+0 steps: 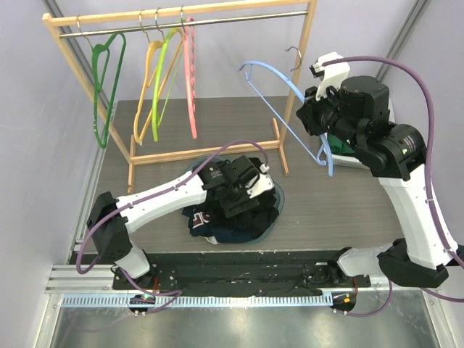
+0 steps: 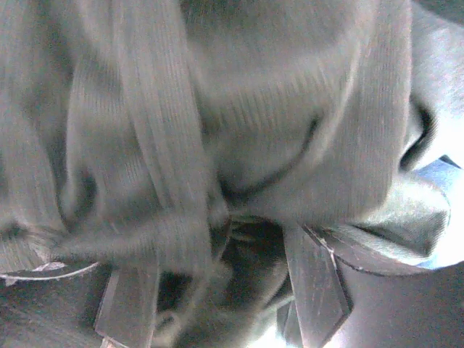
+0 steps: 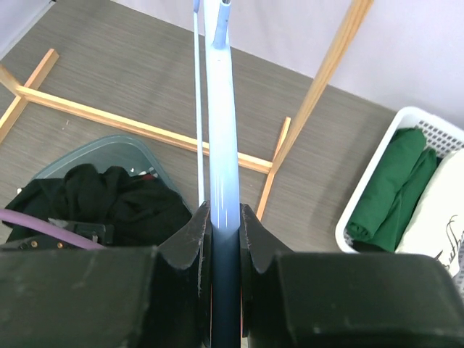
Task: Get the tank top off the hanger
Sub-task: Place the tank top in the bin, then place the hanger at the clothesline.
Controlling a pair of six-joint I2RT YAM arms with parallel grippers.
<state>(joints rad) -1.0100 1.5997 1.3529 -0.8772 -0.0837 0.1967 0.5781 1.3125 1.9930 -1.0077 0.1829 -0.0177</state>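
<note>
Where the left arm reaches out low from the near edge, the left gripper point(image 1: 243, 185) sits down on a heap of dark clothes point(image 1: 217, 221) in a round grey-blue tub point(image 1: 279, 197). Its wrist view is filled by blurred, grey-looking ribbed cloth with strap-like bands. As far as can be told this is the tank top point(image 2: 275, 109) (from above it cannot be picked out from the rest of the heap). The 2 fingers point(image 2: 315, 290) stand well apart at the bottom of that view, cut off by the frame edge. Cloth is bunched loosely over and between them, and nothing looks pinched.

Farther back on the right, the right gripper point(image 3: 225, 217) is raised, its jaws closed tight on the bar of a pale blue hanger point(image 3: 221, 109), which is bare. Behind that arm, a white basket point(image 3: 435, 127) holding folded green cloth point(image 3: 391, 181) is mostly hidden in the top view.

At the back, a wooden rack point(image 1: 181, 13) carries 4 hangers: green point(image 1: 97, 101), yellow point(image 1: 150, 58), lime point(image 1: 168, 65) and pink point(image 1: 190, 72).
</note>
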